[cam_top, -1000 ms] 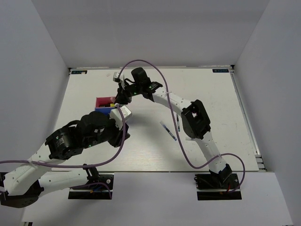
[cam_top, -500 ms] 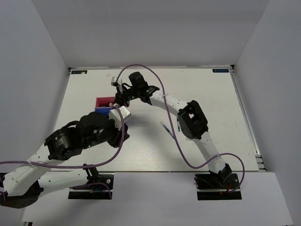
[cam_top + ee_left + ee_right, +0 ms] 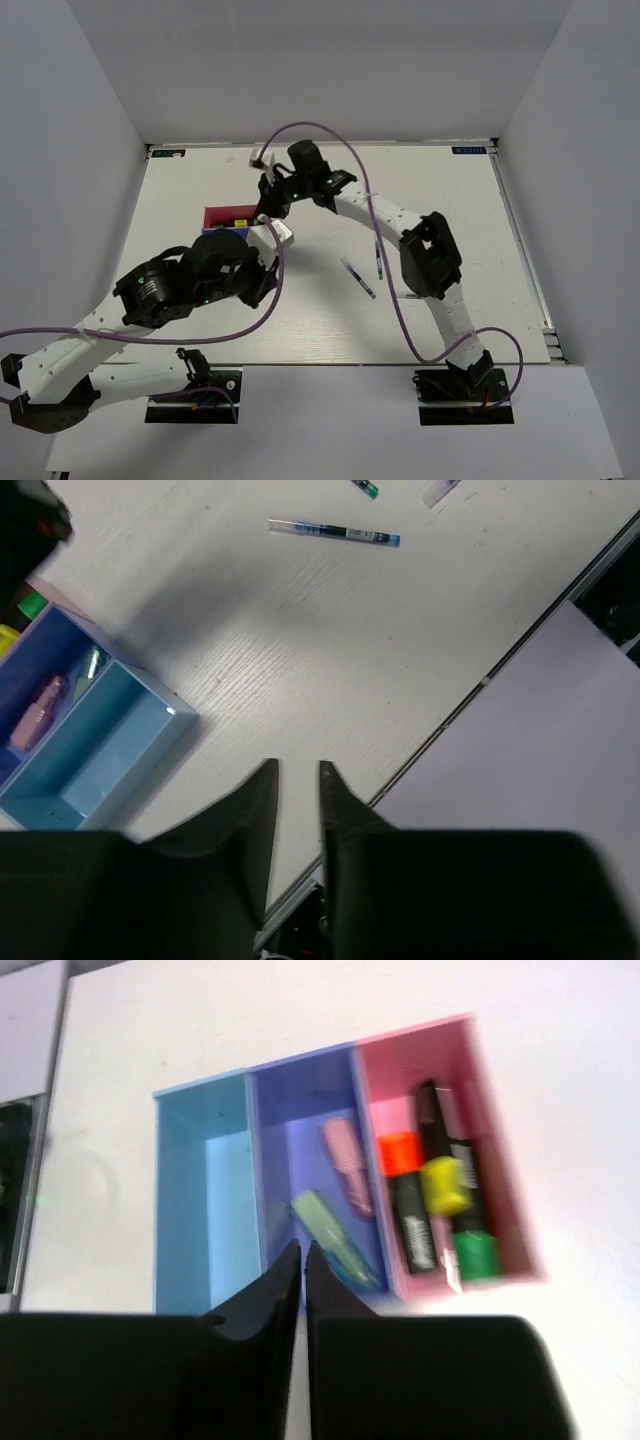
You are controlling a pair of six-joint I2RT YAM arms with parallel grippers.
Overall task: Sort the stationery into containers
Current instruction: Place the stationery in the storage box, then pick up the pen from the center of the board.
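Note:
The three-bin organizer [image 3: 200,1200] lies below my right gripper [image 3: 302,1250], which is shut and empty over the wall between the light blue and dark blue bins. The dark blue bin [image 3: 300,1110] holds a pink capsule [image 3: 345,1165] and a green capsule [image 3: 330,1235]. The pink bin [image 3: 480,1110] holds markers with orange [image 3: 398,1152], yellow [image 3: 443,1185] and green [image 3: 472,1255] caps. In the top view only the pink bin [image 3: 215,213] and a strip of the dark blue bin show. My left gripper [image 3: 298,770] hovers empty over bare table, jaws narrowly apart, to the right of the light blue bin [image 3: 95,750]. A thin pen [image 3: 333,531] lies further off.
Three thin pens [image 3: 357,277] [image 3: 378,258] lie on the white table right of the organizer. The left arm [image 3: 190,280] covers most of the blue bins in the top view. The table's near edge [image 3: 480,685] runs close to my left gripper. White walls enclose the table.
The left arm has shifted only slightly, its wrist still beside the organizer. The right gripper has shifted slightly to the right above the bins.

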